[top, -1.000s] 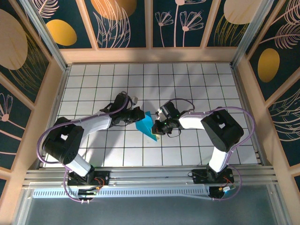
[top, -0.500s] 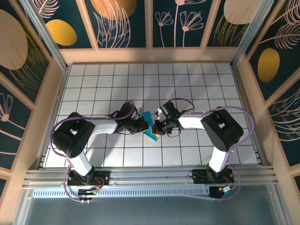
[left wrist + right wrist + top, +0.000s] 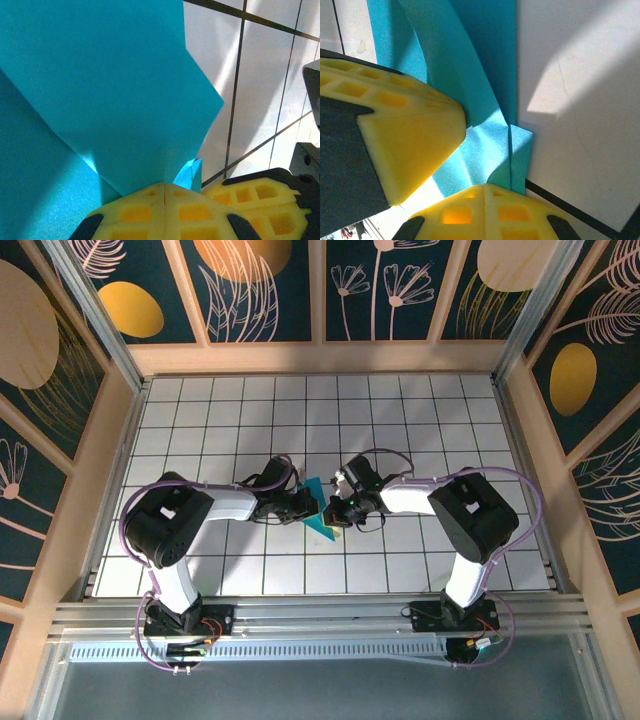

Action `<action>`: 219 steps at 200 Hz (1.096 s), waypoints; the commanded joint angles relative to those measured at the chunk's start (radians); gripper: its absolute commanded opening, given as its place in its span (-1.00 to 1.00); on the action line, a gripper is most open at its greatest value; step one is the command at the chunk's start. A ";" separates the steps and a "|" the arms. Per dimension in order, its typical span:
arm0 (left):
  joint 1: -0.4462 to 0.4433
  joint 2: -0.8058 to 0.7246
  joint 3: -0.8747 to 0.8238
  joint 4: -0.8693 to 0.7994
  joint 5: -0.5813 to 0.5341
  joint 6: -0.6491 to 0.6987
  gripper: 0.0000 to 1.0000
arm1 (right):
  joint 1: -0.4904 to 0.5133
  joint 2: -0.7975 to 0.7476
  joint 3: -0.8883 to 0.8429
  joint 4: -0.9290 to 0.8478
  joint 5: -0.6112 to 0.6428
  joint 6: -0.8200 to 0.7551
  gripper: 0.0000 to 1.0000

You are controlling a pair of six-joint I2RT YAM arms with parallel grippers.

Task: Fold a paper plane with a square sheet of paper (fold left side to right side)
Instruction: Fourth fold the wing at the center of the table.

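Two clamps on folded paper (image 3: 115, 90): left gripper (image 3: 164, 187) pads pinched together, right gripper (image 3: 485, 189) likewise, just beside.

Sheet of paper (image 3: 322, 526) on the table (image 3: 400, 420), left gripper (image 3: 308, 508) at the sheet's left side, right gripper (image 3: 336, 514) at its right side, both touching it.

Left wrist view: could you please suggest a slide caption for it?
Left fingers pinch the folded blue paper over a white tiled table.
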 commanded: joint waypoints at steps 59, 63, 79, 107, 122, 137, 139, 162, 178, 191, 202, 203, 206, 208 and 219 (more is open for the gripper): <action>0.011 0.063 0.056 -0.104 -0.128 0.015 -1.00 | 0.016 0.113 -0.039 -0.238 0.206 -0.034 -1.00; 0.014 0.064 0.056 -0.104 -0.128 0.016 -1.00 | 0.017 0.114 -0.037 -0.240 0.207 -0.034 -1.00; 0.031 0.063 0.056 -0.104 -0.132 0.019 -1.00 | 0.018 0.118 -0.037 -0.245 0.212 -0.034 -1.00; 0.079 0.061 0.051 -0.102 -0.129 0.040 -0.99 | 0.018 0.119 -0.040 -0.250 0.216 -0.034 -1.00; 0.108 0.064 0.054 -0.101 -0.128 0.055 -0.99 | 0.018 0.120 -0.040 -0.253 0.218 -0.034 -1.00; 0.135 0.071 0.064 -0.112 -0.135 0.074 -0.99 | 0.018 0.121 -0.039 -0.254 0.217 -0.034 -1.00; 0.139 0.072 0.067 -0.115 -0.138 0.076 -0.99 | 0.018 0.120 -0.039 -0.255 0.217 -0.034 -1.00; 0.175 0.084 0.090 -0.132 -0.160 0.105 -0.99 | 0.018 0.117 -0.041 -0.256 0.215 -0.033 -1.00; 0.196 0.098 0.106 -0.133 -0.165 0.119 -0.99 | 0.019 0.115 -0.043 -0.256 0.213 -0.031 -1.00; 0.211 0.110 0.117 -0.133 -0.168 0.129 -0.98 | 0.019 0.113 -0.045 -0.256 0.212 -0.029 -1.00; 0.223 0.121 0.129 -0.134 -0.171 0.139 -0.98 | 0.020 0.112 -0.046 -0.256 0.211 -0.028 -1.00; 0.223 0.121 0.130 -0.134 -0.171 0.141 -0.99 | 0.021 0.112 -0.046 -0.256 0.211 -0.029 -1.00; 0.226 0.124 0.135 -0.137 -0.171 0.145 -0.99 | 0.020 0.111 -0.046 -0.256 0.211 -0.028 -1.00; 0.228 0.125 0.137 -0.138 -0.173 0.147 -0.99 | 0.021 0.111 -0.045 -0.257 0.211 -0.028 -1.00; 0.242 0.132 0.149 -0.147 -0.182 0.160 -0.99 | 0.022 0.110 -0.046 -0.259 0.211 -0.028 -1.00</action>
